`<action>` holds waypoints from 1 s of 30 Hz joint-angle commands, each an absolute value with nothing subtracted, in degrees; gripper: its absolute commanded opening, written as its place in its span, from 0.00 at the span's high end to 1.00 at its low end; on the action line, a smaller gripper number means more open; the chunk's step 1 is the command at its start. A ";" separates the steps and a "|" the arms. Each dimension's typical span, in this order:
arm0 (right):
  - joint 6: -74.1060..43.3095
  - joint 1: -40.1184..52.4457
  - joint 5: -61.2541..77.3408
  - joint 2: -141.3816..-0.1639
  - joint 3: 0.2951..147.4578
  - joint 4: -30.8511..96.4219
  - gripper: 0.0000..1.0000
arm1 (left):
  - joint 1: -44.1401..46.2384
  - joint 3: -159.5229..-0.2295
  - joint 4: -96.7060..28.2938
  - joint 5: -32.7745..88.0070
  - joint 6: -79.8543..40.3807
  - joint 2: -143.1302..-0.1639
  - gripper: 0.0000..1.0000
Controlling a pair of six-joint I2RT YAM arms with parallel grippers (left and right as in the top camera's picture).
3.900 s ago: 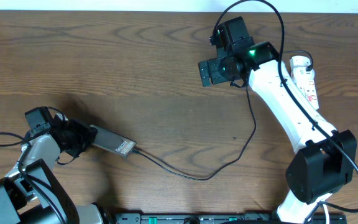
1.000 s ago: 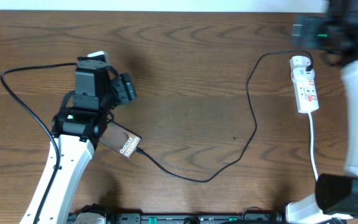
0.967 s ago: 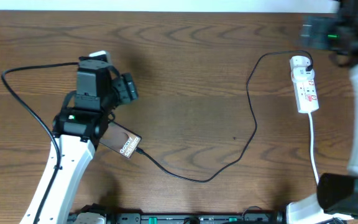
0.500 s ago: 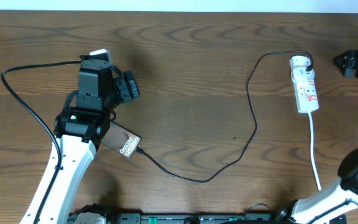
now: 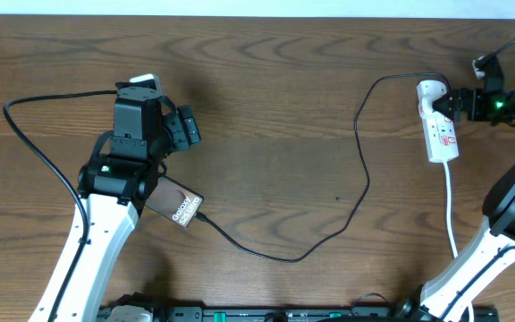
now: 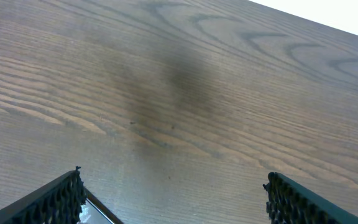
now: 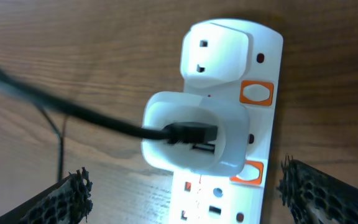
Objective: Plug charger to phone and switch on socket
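The phone (image 5: pixel 173 205) lies flat at the left, half under my left arm; its corner (image 6: pixel 97 213) shows by the left finger. The charger (image 5: pixel 362 183), a thin black cable, runs from the phone's right end in a long loop up to the white adapter (image 7: pixel 194 137) plugged into the socket (image 5: pixel 440 125). The socket (image 7: pixel 257 124) has orange switches (image 7: pixel 255 92). My left gripper (image 5: pixel 189 128) hovers open above and beyond the phone, empty (image 6: pixel 173 199). My right gripper (image 5: pixel 460 102) is open at the socket's far end, its fingers either side of the strip (image 7: pixel 184 183).
The socket's white cord (image 5: pixel 451 210) trails toward the front edge beside the right arm's base. A black arm cable (image 5: pixel 34 143) arcs over the table at the left. The table's far edge (image 5: pixel 240 13) lies close behind both arms.
My right gripper has swung in from the right edge to the socket's far end. The left arm has risen and opened its gripper, and the phone and cable lie as before.
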State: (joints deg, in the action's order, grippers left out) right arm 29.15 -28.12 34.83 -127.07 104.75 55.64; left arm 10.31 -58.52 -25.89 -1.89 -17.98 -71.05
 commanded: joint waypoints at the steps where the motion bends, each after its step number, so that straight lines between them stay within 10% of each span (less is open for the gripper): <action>1: 24.47 -26.37 31.00 -127.52 104.47 54.46 0.01 | 10.48 -59.37 -26.28 -2.85 -17.85 -71.18 0.10; 30: 11.16 -21.41 22.85 -127.52 101.69 52.18 0.01 | 10.48 -59.37 -27.18 -2.83 -17.85 -72.99 0.10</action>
State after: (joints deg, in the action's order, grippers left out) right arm 12.16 -22.41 22.55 -127.15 103.48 52.47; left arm 10.31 -58.52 -26.96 -1.87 -17.98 -72.64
